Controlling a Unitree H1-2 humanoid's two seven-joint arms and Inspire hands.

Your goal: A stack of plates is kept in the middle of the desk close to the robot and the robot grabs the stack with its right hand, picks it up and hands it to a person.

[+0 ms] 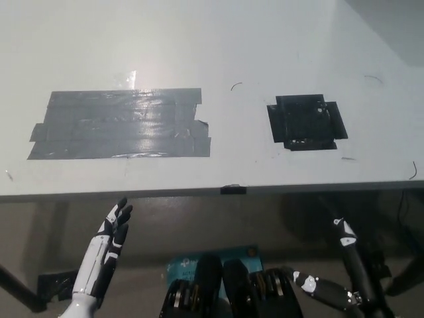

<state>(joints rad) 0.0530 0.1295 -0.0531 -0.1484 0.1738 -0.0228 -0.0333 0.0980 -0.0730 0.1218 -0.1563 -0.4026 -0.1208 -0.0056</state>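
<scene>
Head view: I see the right hand [344, 278] low, below the desk [265, 40] edge, fingers spread wide, holding nothing. Left hand [106, 255] rests below the edge too, fingers straight, empty. No plate stack visible anywhere. Grey tape patch [119, 132] above left hand, black tape patch [305, 122] above right.
</scene>
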